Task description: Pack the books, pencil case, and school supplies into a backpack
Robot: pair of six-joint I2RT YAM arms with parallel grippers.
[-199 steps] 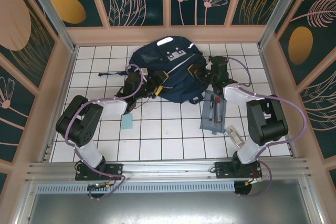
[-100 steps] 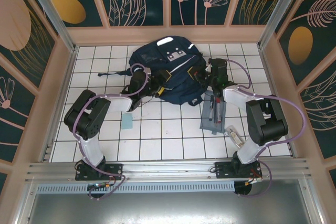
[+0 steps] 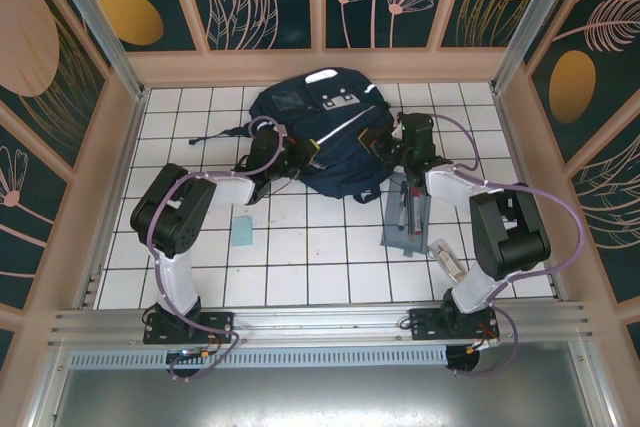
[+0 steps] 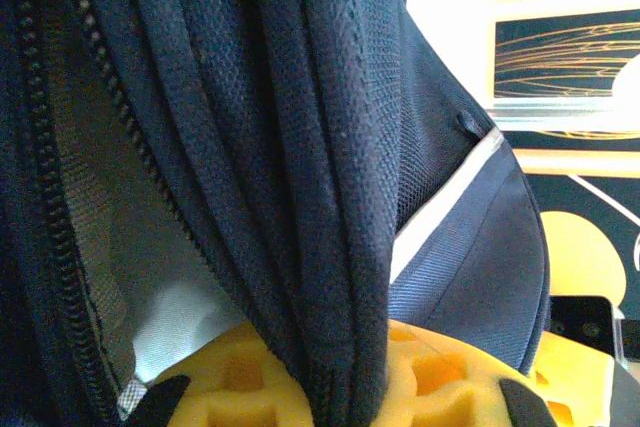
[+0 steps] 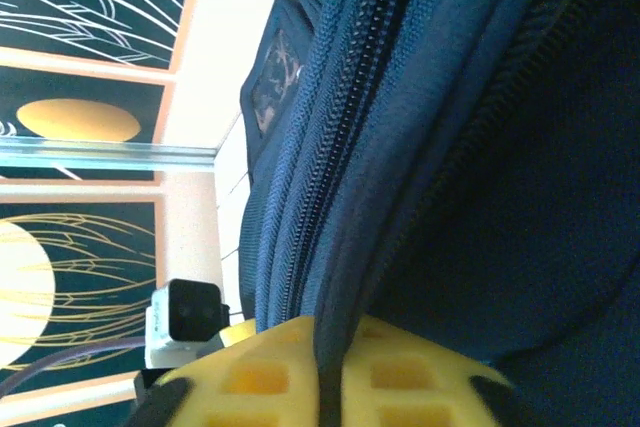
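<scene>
Two grippers meet the backpack (image 3: 320,127) at upper centre in the top view: left gripper (image 3: 292,159) at its lower-left edge, right gripper (image 3: 385,144) at its right edge, pencil case (image 3: 405,215) just below-right. Left wrist view: left fingers (image 4: 230,387) pinch a navy fold. Right wrist view: right fingers (image 5: 250,372) clamp a zipper seam.

No word, brand, number or sign can be read anywhere. The backpack (image 3: 322,137), lying toward the far edge of the tiled table (image 3: 300,267), carries a grey square patch (image 3: 337,103) with a few small white marks on it, too small in the top view to make out. In the right wrist view a dull panel (image 5: 276,69) on the backpack's cloth shows faint pale scribbles, blurred beyond reading.
</scene>
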